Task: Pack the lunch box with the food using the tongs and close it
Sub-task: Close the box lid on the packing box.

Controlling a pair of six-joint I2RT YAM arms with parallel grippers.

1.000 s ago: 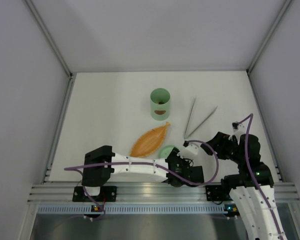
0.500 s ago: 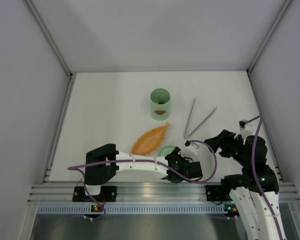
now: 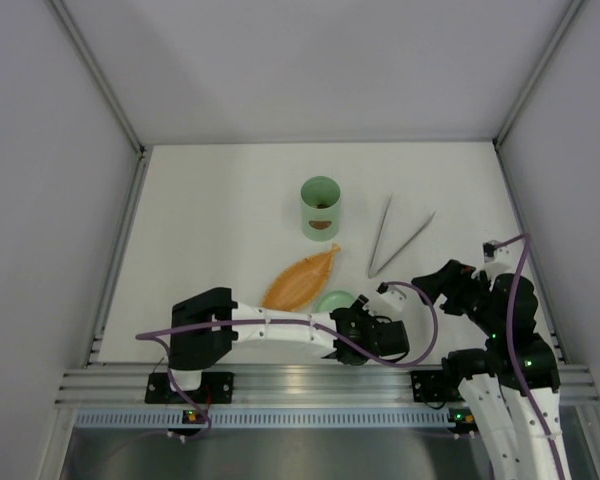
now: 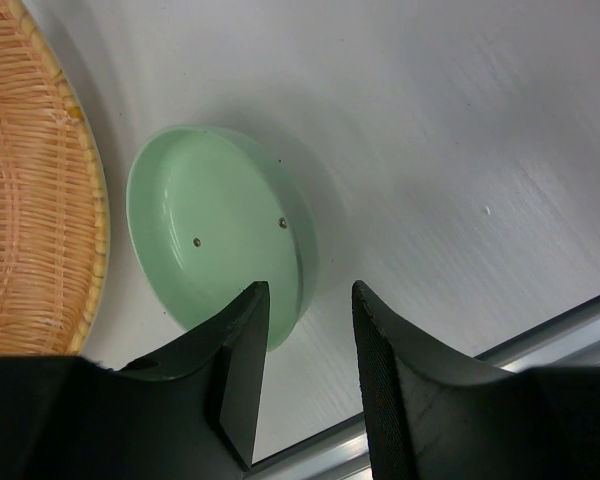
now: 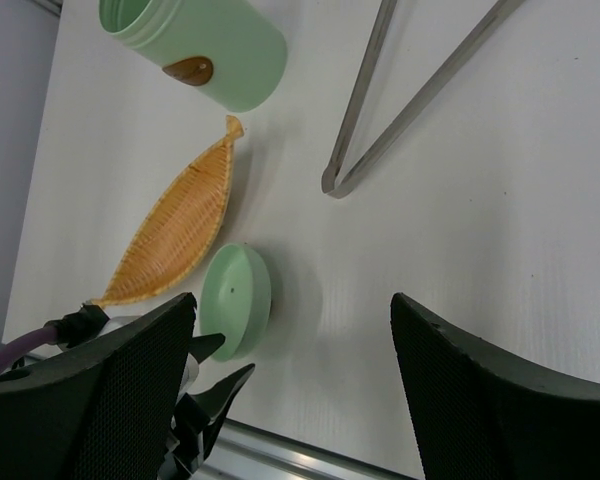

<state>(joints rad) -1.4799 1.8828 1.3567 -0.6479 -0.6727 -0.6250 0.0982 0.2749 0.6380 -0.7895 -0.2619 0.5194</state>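
Fingers of the left gripper (image 4: 305, 295) are standing partly spread astride the rim of the round mint-green plastic lid (image 4: 210, 230), lying just beside the orange woven leaf-shaped tray (image 3: 300, 282). The right gripper (image 5: 292, 300) is hovering wide open, holding nothing. The mint-green cylindrical lunch box (image 3: 320, 207) is standing upright, uncovered, beyond the tray, slim silver metal tongs (image 5: 354, 105) lying to its right.

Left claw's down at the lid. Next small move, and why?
Probably close the left claw on the near rim of the lid. Its fingers stand apart, one over the lid's inside and one outside the rim, so the wall sits between them. The tray looks empty and the lunch box stands open, so capping seems next.
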